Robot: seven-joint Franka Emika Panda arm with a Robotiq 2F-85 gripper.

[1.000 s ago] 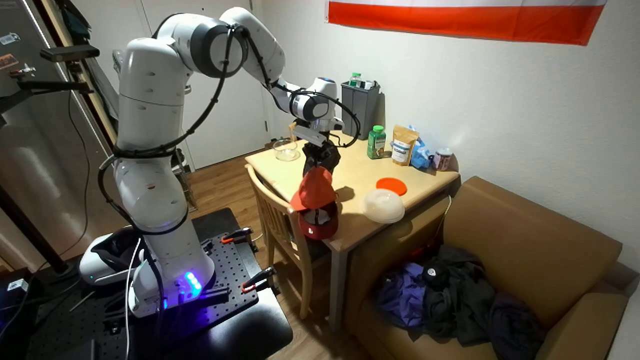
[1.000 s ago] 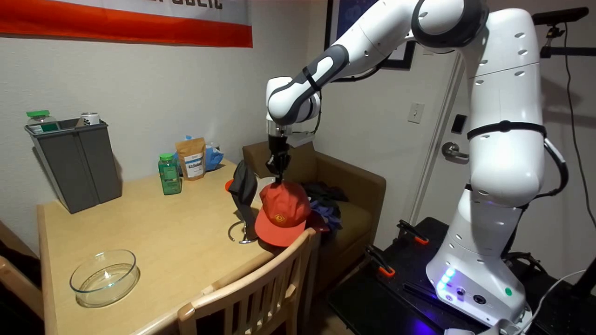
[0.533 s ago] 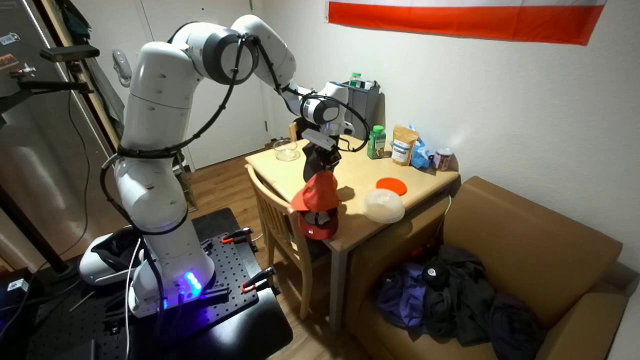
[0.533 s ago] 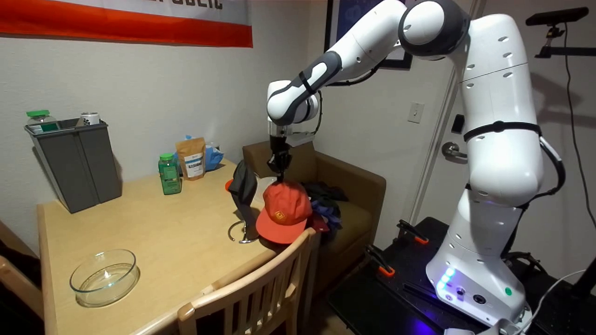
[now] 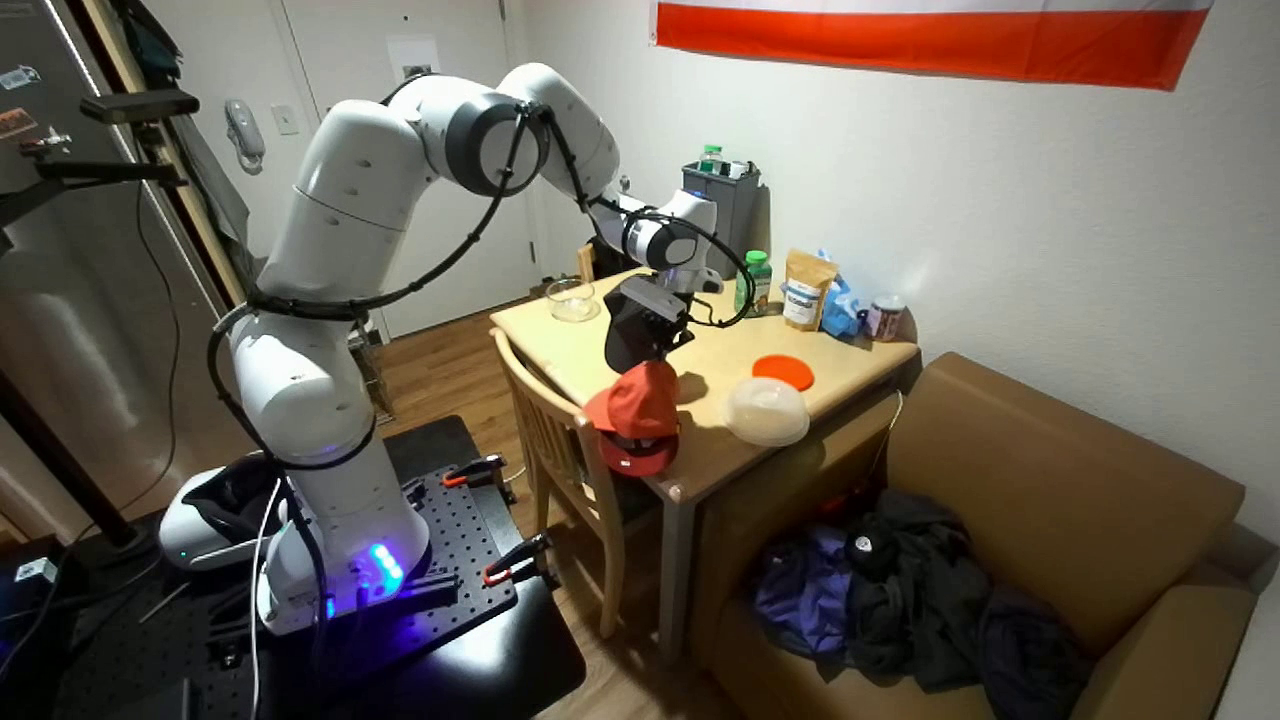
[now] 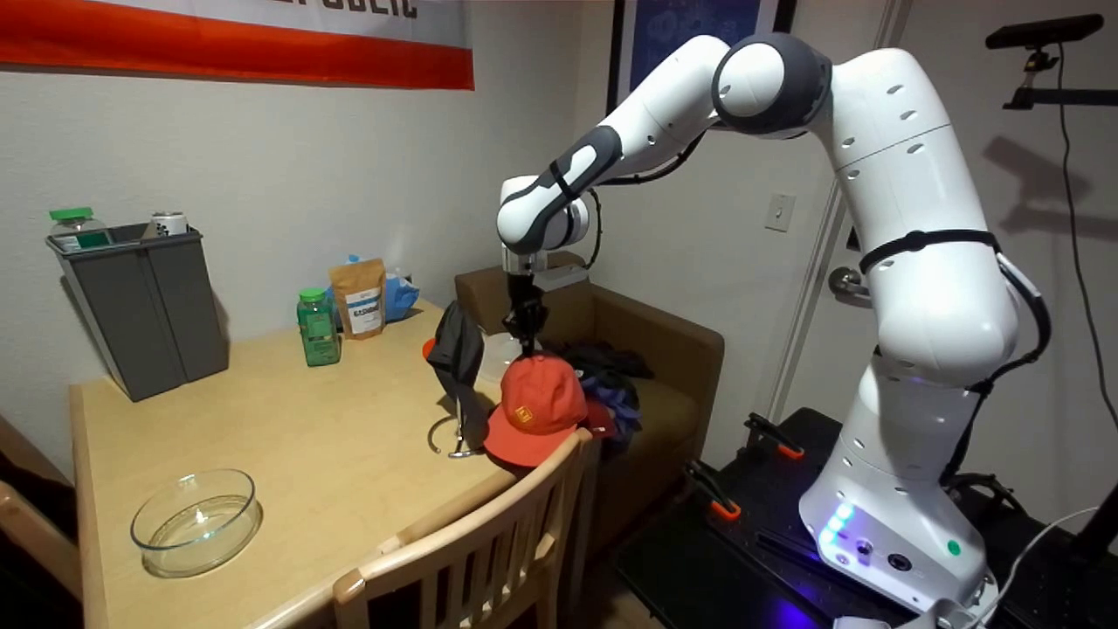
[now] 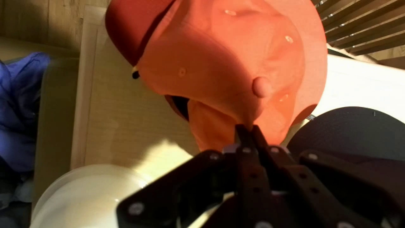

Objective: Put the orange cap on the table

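Note:
The orange cap (image 5: 637, 402) shows in both exterior views (image 6: 539, 397) at the table's near corner, by the chair back. My gripper (image 7: 248, 128) is shut on a pinched fold of its crown, near the top button, in the wrist view. The gripper also shows above the cap in both exterior views (image 5: 662, 352) (image 6: 527, 349). The cap (image 7: 218, 60) hangs crown up, overlapping a dark red cap (image 5: 640, 460). I cannot tell whether it touches that cap or the table. The light-wood table (image 6: 332, 437) lies below and beside it.
A black cap (image 6: 456, 349) stands beside the orange cap, with a curved metal piece below. A wooden chair (image 6: 472, 542) borders the table. A translucent bowl (image 5: 767, 412), orange dish (image 5: 783, 372), glass bowl (image 6: 196, 524), green bottle (image 6: 318, 328) and grey bin (image 6: 144, 306) are on the table.
The arm has reached lower and farther out. The gripper and orange cap have moved down slightly, and the orange cap now covers more of the dark red cap. The grip has stayed shut.

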